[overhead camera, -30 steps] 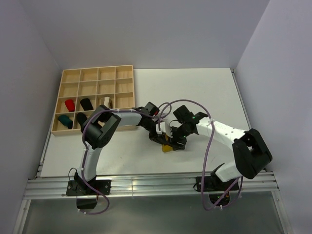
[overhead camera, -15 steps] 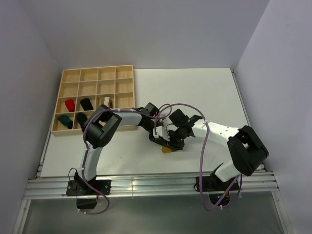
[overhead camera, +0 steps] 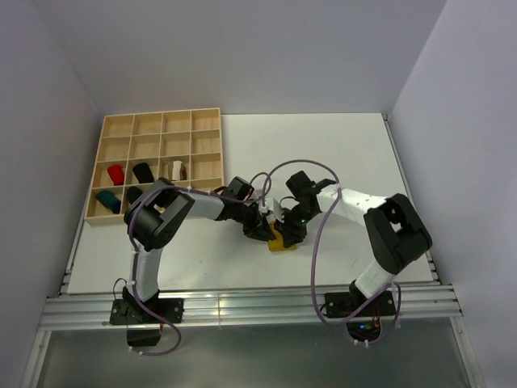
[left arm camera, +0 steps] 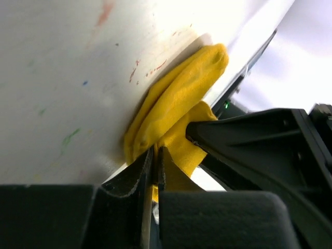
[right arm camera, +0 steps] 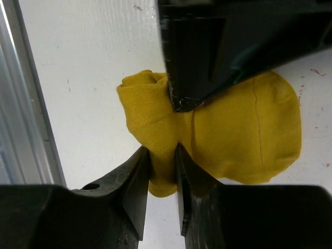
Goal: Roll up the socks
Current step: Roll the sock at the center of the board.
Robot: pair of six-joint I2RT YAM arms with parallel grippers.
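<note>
A mustard yellow sock (overhead camera: 278, 241) lies bunched on the white table, between the two grippers. My left gripper (overhead camera: 265, 229) reaches in from the left. In the left wrist view its jaws (left arm camera: 155, 151) stand almost together, with a thin layer of the yellow sock (left arm camera: 179, 96) caught between them. My right gripper (overhead camera: 288, 230) comes from the right and is shut (right arm camera: 163, 151) on a raised fold at the near edge of the sock (right arm camera: 238, 135). The left gripper's fingers (right arm camera: 207, 52) press on the sock from above.
A wooden grid tray (overhead camera: 150, 124) stands at the back left. It holds rolled socks: red (overhead camera: 115, 175), black (overhead camera: 143, 172), white with brown (overhead camera: 178, 169), teal (overhead camera: 107, 200) and another black one (overhead camera: 134, 195). The table's metal front rail (overhead camera: 242, 307) lies in front of the sock.
My right gripper has come down to the yellow sock and shut on a fold of it. The left gripper has turned slightly and stays on the sock.
</note>
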